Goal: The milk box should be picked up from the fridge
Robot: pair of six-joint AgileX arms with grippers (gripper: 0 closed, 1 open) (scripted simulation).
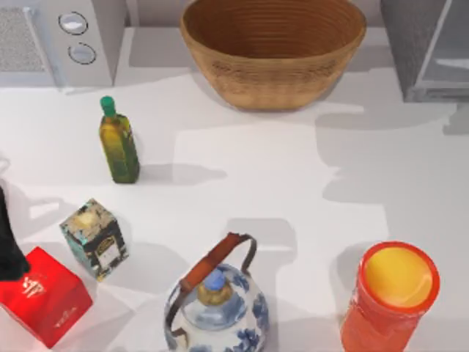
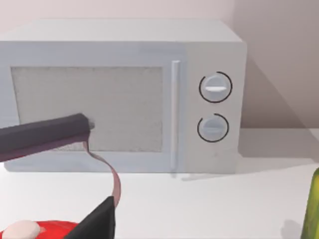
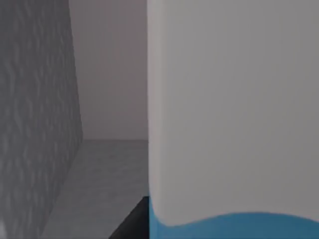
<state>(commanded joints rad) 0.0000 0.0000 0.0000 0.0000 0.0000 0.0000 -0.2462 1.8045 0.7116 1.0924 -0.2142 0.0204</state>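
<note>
Because the white-and-sky-blue milk carton (image 3: 232, 124) sits very close before the right claw, whose grip cannot be told, beside the speckled grey fridge wall (image 3: 35, 124), a slight misalignment could knock it over.

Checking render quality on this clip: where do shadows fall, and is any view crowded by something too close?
Top view: soft grey shadows fall to the right of the oil bottle and basket on the table. Right wrist view: the milk box looms very close beside the fridge wall.

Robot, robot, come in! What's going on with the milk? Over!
Right pincer close up against milk box, beside fridge wall. Left pincer open, parked above red box, facing microwave. Nothing seen in the way.
</note>
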